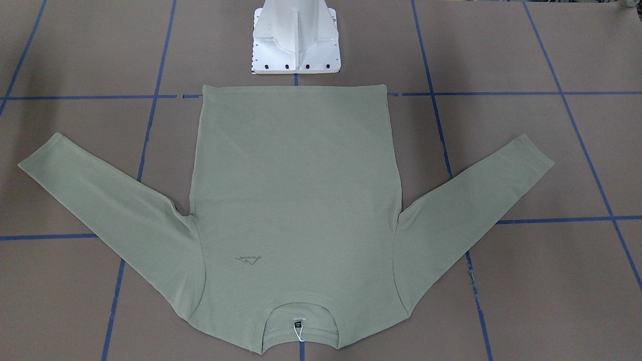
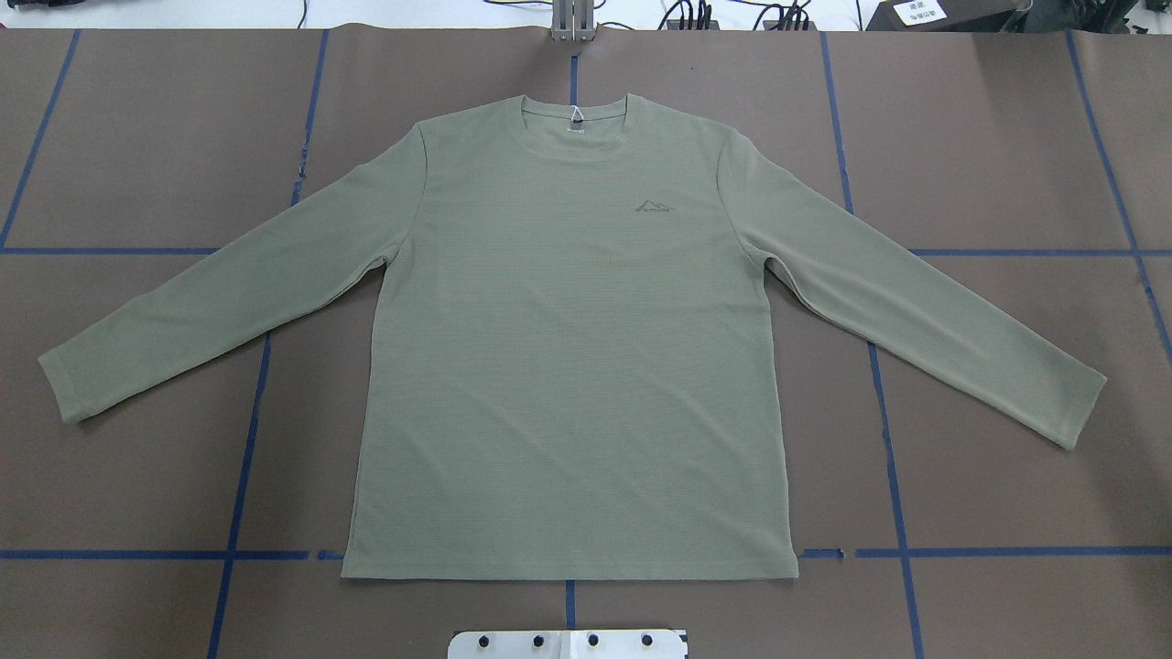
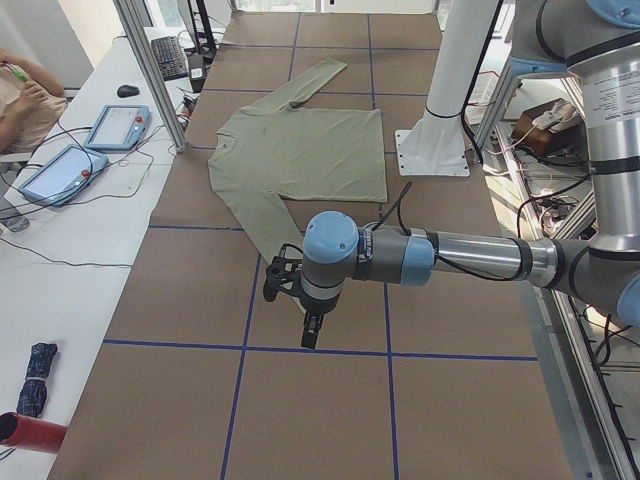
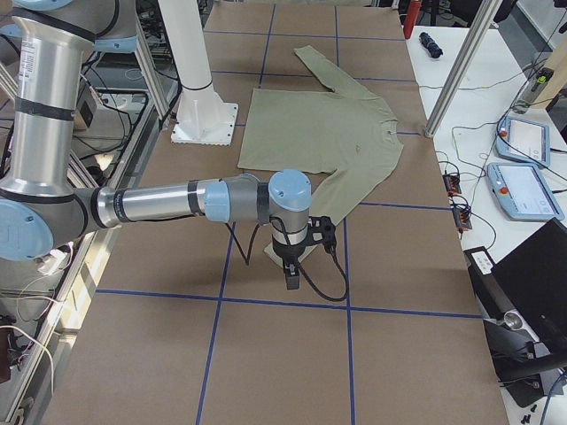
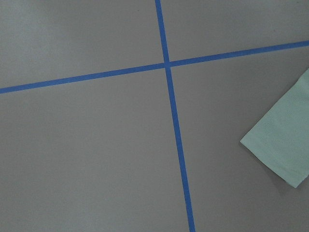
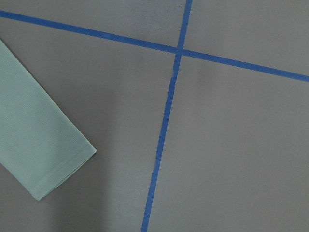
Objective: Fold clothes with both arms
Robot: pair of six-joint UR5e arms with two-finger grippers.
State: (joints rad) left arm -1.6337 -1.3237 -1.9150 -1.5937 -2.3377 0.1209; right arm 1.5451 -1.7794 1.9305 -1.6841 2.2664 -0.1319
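The pale sage-green long-sleeved shirt lies flat and face up on the brown table, both sleeves spread out and down, its collar away from the robot. In the exterior left view my left gripper hangs well above the table just beyond the near sleeve's cuff, not touching it. In the exterior right view my right gripper hangs likewise past the other cuff. Both grippers show only in these side views, so I cannot tell whether they are open or shut. Neither wrist view shows fingers.
Blue tape lines grid the brown table. The white pedestal base stands behind the shirt's hem. Side benches hold teach pendants and a laptop. A person sits at the bench.
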